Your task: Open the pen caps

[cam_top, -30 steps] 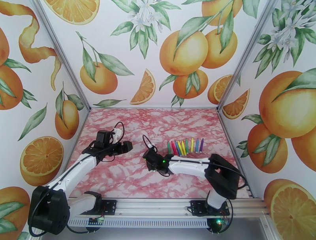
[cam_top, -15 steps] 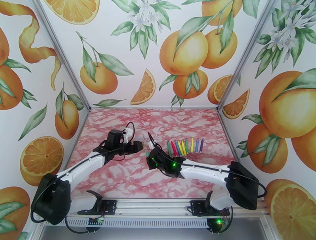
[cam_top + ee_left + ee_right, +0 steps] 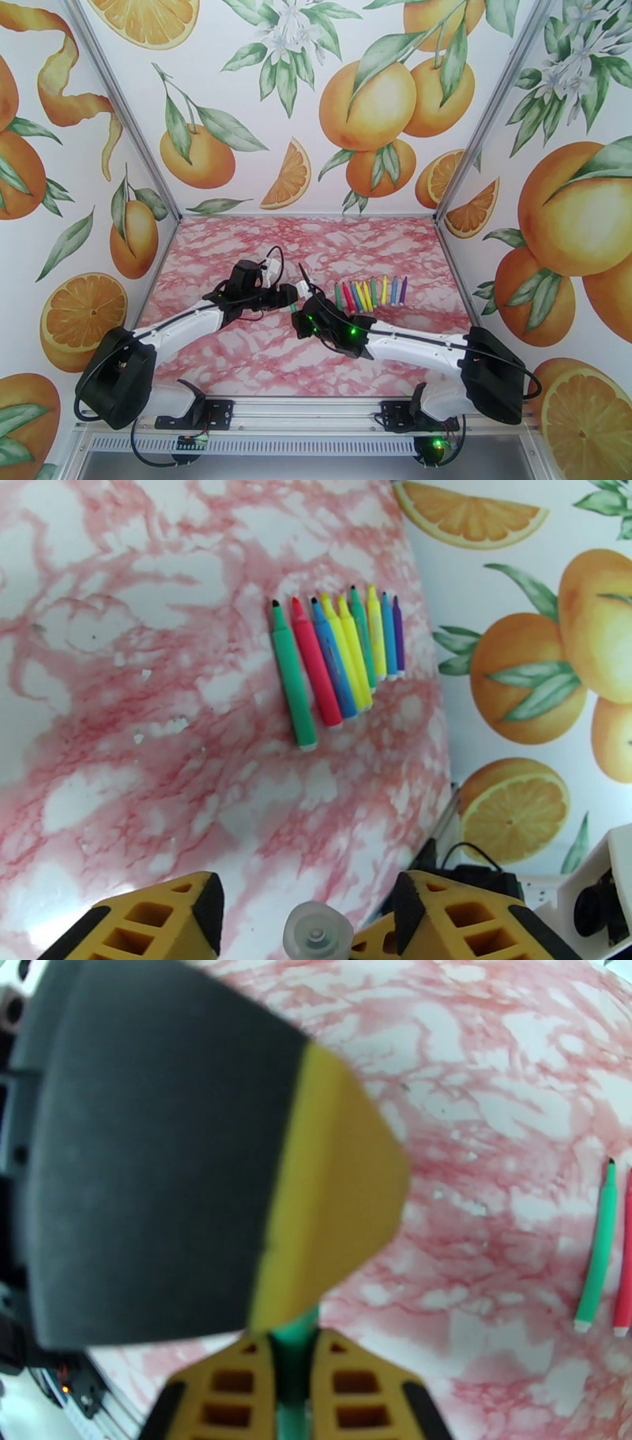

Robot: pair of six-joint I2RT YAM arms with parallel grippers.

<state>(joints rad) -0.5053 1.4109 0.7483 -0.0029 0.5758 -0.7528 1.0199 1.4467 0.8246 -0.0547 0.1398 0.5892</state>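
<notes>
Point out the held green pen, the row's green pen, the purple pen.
held green pen (image 3: 292, 1370): right wrist, barrel.
row's green pen (image 3: 291, 677): left wrist, mid-barrel.
purple pen (image 3: 398, 638): left wrist, mid-barrel.

White arms (image 3: 178, 330), black joints (image 3: 118, 387), yellow tool fingers (image 3: 458, 914).

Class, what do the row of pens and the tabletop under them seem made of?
Pens: probably plastic, with smooth, evenly coloured barrels. Tabletop: perhaps a printed sheet, matte; its pink marbling looks flat, without glare.
</notes>
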